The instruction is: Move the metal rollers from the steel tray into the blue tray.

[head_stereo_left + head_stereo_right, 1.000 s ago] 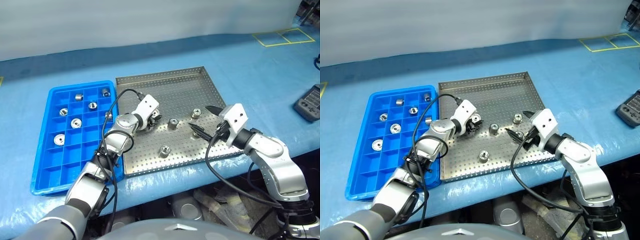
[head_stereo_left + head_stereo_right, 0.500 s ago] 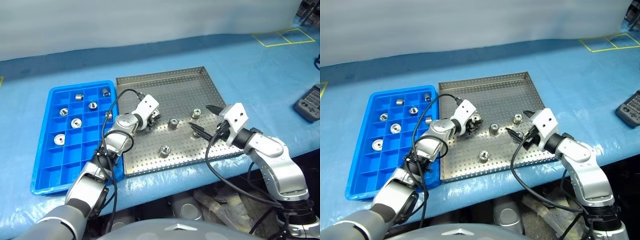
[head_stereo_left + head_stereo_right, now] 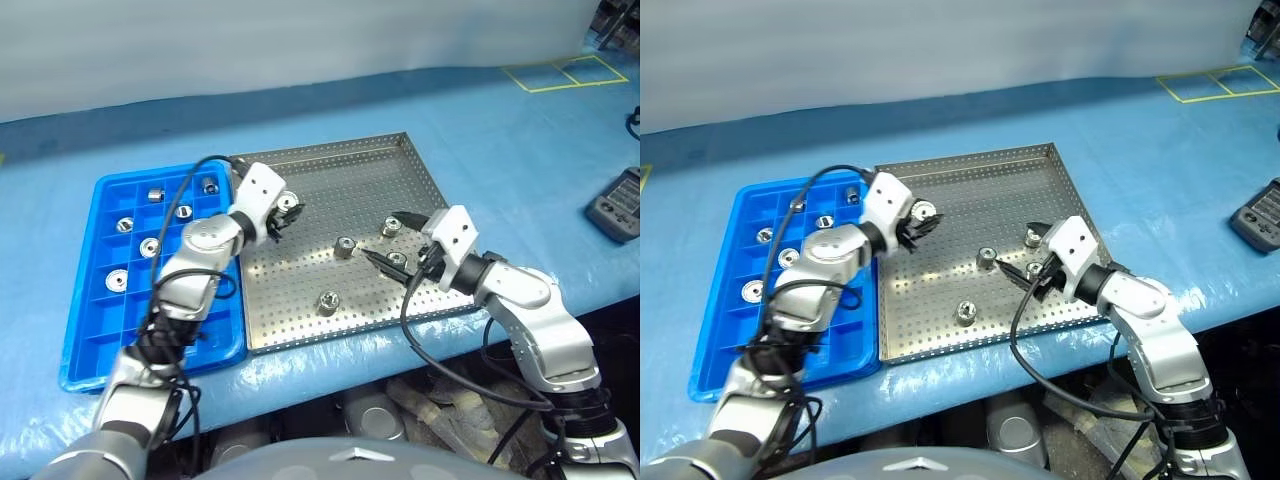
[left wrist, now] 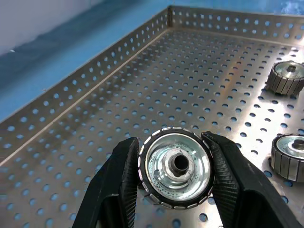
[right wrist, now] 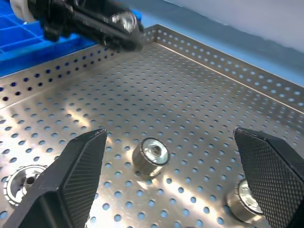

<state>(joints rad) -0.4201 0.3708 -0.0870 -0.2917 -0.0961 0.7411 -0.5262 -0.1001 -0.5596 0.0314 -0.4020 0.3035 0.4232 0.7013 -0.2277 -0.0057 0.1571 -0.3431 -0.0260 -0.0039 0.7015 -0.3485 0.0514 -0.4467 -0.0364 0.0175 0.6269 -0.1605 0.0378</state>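
L gripper [image 4: 175,164] clamped a metal roller [image 4: 175,167] by its ribbed rim, above steel tray [image 3: 400,150]; R gripper [image 5: 173,164] gaped empty. Rollers looked stiff, dense, slick: pinch across rim

The dark grey handheld device [image 3: 618,203], well right of the perforated grey steel tray [image 3: 340,170], is cut off by the picture's edge; its buttons are too small to read.
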